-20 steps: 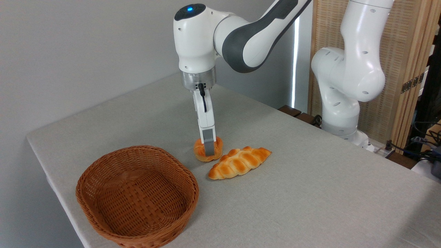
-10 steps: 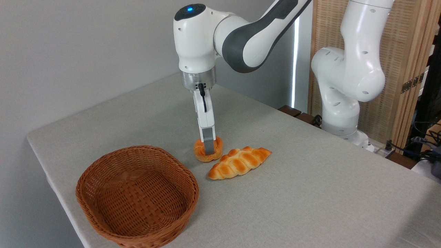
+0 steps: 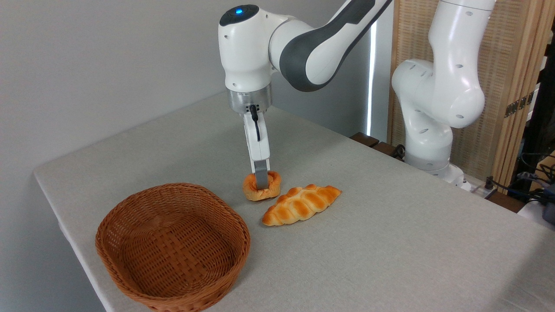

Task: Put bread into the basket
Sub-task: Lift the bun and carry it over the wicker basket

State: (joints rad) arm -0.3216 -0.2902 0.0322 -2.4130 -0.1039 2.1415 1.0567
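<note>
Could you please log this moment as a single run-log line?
phase: grasp | hand: shut on bun | bun: beside braided loaf | basket: empty | pending: carry to basket

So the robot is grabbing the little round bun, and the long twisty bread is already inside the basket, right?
Not quite. The camera view shows the long twisty bread lying on the table, right of the basket, which holds nothing. The end effector is indeed gripping the little round bun.
</note>
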